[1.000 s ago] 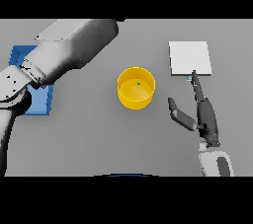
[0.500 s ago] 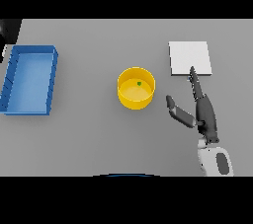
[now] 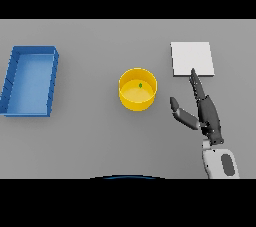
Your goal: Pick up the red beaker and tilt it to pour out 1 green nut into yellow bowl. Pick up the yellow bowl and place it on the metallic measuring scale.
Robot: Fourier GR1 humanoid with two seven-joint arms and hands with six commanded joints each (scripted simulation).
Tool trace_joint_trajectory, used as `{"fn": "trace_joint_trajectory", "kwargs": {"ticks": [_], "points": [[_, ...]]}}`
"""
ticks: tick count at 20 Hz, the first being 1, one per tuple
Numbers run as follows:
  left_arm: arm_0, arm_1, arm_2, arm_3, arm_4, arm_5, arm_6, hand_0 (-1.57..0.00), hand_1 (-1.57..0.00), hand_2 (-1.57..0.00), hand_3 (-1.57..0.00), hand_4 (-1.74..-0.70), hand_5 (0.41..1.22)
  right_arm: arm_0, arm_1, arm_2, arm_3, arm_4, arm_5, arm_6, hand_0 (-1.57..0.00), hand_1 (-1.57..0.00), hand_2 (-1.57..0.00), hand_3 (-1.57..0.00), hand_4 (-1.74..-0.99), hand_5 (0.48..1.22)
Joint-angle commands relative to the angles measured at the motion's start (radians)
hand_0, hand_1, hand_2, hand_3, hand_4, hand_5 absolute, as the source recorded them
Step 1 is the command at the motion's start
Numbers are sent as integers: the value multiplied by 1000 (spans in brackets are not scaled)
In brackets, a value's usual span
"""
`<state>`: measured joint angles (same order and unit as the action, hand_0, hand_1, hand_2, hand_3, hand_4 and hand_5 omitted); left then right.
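The yellow bowl [image 3: 137, 89] stands upright in the middle of the table with one small green nut [image 3: 140, 85] inside it. To its right lies the flat pale measuring scale [image 3: 192, 59]. My right hand [image 3: 206, 113] rests open to the right of the bowl, a short gap away, fingers straight and pointing at the scale's near edge, thumb spread toward the bowl. It holds nothing. No red beaker shows anywhere, and my left hand is out of sight.
A blue rectangular tray [image 3: 30, 79] with raised walls sits at the left side of the table.
My left arm, which lay over the blue tray a second ago, has withdrawn out of the picture. The right hand has barely shifted; bowl and scale are unmoved.
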<state>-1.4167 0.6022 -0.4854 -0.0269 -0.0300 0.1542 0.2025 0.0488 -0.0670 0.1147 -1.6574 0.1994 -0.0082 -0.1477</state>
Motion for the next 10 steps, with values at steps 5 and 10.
{"fn": "trace_joint_trajectory", "kwargs": {"ticks": [5, 10], "points": [[154, 11, 65, -57, 135, 49, 33, -1571, -1571, -1571, -1396, -1741, 1221, 5, -5, 11, -7, 28, -11, -13, 1, 1, 1, 1, -1192, 704], [355, 25, 72, -268, 250, 135, 79, -1571, -1571, -1571, -1376, -1741, 1221, -1, -9, 7, 3, 26, -10, -23, 1, 1, 1, 1, -1205, 704]]}}
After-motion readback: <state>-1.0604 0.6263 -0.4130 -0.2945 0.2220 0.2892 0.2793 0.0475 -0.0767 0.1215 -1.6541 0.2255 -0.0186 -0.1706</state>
